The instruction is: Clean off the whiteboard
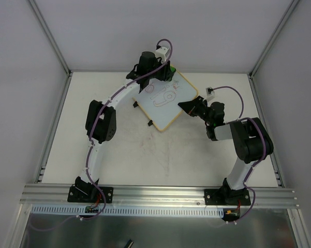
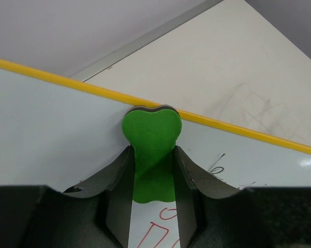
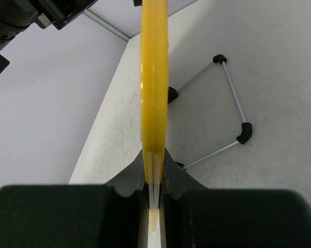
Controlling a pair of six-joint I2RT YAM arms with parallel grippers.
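The whiteboard (image 1: 165, 101), white with a yellow-tan frame and red scribbles, stands tilted at the far middle of the table. My left gripper (image 1: 163, 72) is shut on the green eraser (image 2: 151, 152) and presses it on the board near its far edge (image 2: 238, 129); red marks (image 2: 160, 230) show just below the eraser. My right gripper (image 1: 189, 106) is shut on the board's right edge, seen edge-on as a yellow strip (image 3: 154, 82) between the jaws.
The board's wire stand (image 3: 233, 111) with black feet rests on the table behind it. Two of the stand's black feet show at the board's near-left edge. Metal rails (image 1: 57, 119) and grey walls bound the table.
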